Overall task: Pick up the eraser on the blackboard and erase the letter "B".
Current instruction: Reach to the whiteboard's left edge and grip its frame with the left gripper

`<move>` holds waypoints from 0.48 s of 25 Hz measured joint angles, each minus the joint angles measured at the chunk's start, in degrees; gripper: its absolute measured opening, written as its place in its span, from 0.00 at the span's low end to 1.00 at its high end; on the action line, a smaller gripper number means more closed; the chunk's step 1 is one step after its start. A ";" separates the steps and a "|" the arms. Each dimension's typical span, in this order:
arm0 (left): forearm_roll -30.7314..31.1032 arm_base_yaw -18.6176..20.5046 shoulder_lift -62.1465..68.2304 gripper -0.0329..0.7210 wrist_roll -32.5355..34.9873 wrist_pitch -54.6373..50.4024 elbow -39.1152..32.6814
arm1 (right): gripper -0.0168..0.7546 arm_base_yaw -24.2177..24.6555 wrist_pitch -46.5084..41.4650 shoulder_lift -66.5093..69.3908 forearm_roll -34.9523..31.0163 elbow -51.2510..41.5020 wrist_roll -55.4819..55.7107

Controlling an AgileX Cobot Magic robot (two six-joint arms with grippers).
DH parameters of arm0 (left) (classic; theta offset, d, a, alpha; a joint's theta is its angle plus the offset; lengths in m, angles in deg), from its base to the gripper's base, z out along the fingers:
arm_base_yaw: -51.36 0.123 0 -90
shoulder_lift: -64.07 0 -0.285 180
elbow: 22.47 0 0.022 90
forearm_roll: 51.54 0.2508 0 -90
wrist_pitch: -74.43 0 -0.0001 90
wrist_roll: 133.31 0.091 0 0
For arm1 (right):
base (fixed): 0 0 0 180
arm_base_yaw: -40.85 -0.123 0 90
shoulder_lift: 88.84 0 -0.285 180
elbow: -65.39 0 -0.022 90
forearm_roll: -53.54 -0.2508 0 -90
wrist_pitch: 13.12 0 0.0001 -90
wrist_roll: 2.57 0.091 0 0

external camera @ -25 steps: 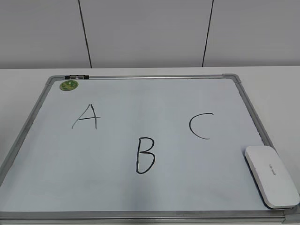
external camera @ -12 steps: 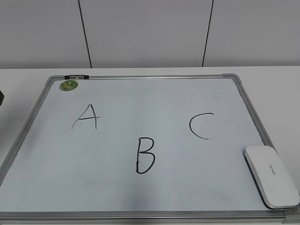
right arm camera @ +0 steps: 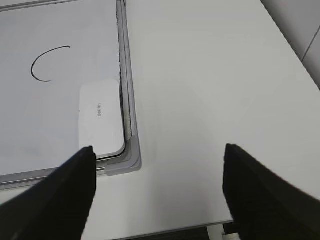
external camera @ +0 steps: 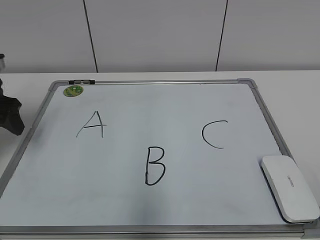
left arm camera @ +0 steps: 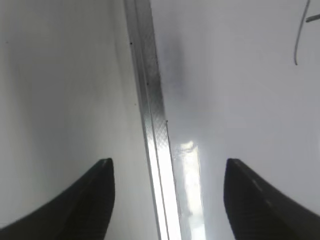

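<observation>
The blackboard (external camera: pixel 150 100) is a white board with a grey frame, lying flat. The black letter "B" (external camera: pixel 154 166) is at its front middle, between "A" (external camera: pixel 91 125) and "C" (external camera: pixel 214 134). The white eraser (external camera: pixel 290 187) lies at the board's front right corner; the right wrist view shows it too (right arm camera: pixel 101 118). My left gripper (left arm camera: pixel 167 167) is open and empty over the board's left frame edge (left arm camera: pixel 150 110); it shows at the left edge of the exterior view (external camera: pixel 11 116). My right gripper (right arm camera: pixel 157 160) is open and empty above the table, right of the board's corner.
A small green round magnet (external camera: pixel 73 91) and a black-and-white clip (external camera: pixel 81 81) sit at the board's far left corner. The white table (right arm camera: pixel 210 90) extends right of the board; its front edge (right arm camera: pixel 190 227) is close below the right gripper. A white wall stands behind.
My left gripper has come into the exterior view at the left edge, moving toward the board's left frame. The eraser and letters have not moved.
</observation>
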 joint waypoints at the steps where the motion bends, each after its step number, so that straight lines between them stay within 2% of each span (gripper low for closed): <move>1: -0.12 0.13 1.38 0.70 0.25 0.00 0.93 | 0.78 0.00 0.00 0.00 0.00 0.00 0.00; 5: -0.95 1.44 6.36 0.65 1.83 -2.24 5.62 | 0.78 0.00 0.00 0.00 0.00 0.00 0.00; 12: -4.99 4.01 12.69 0.61 5.44 -5.63 12.75 | 0.78 0.00 0.00 0.00 0.00 0.00 0.00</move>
